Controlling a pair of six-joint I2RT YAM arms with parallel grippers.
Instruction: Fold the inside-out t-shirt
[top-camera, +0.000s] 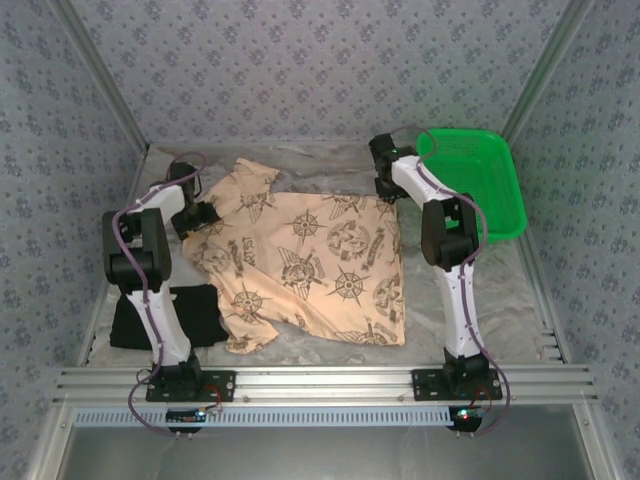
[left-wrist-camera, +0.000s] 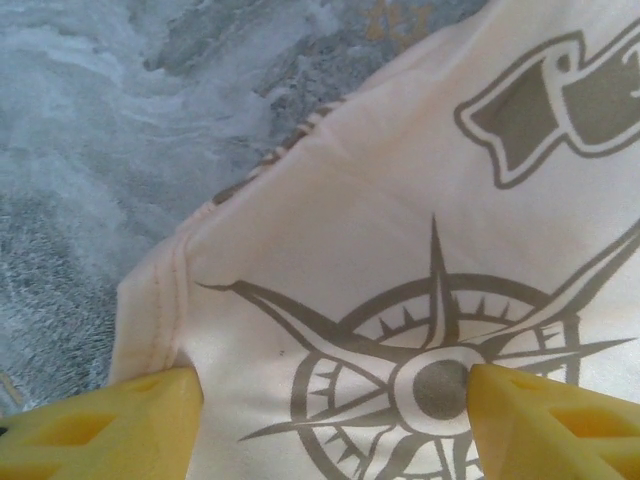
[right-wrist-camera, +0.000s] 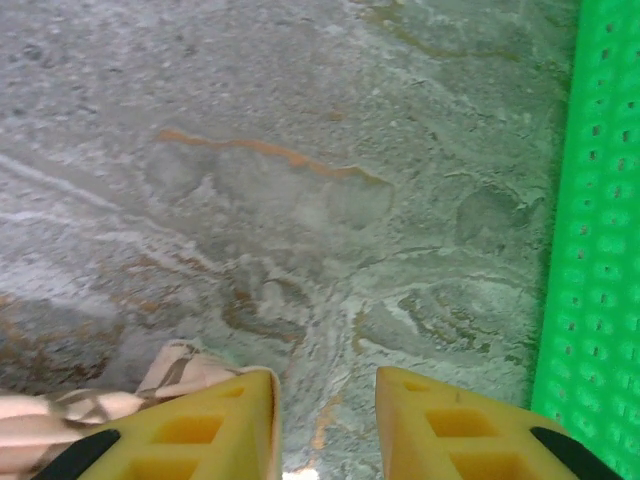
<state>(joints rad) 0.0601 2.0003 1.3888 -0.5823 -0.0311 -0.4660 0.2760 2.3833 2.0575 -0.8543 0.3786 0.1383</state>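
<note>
Top view: inside-out t-shirt (top-camera: 310, 265) spread flat mid-frame on the surface (top-camera: 500, 300). At its left edge, left claw (left-wrist-camera: 335, 395) has jaws wide apart over a compass print near a hem, gripping nothing. At its upper-right corner, right claw (right-wrist-camera: 328, 390) sits beside green basket (right-wrist-camera: 600, 250), jaws narrowly apart, bare surface between them. Fabric corner lies by one finger (right-wrist-camera: 200, 430); contact unclear. Black garment (top-camera: 165, 315) lower left.

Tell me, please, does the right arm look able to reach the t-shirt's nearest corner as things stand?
Probably yes: the right gripper hangs open just beside the t-shirt, with nothing lying between them.
</note>
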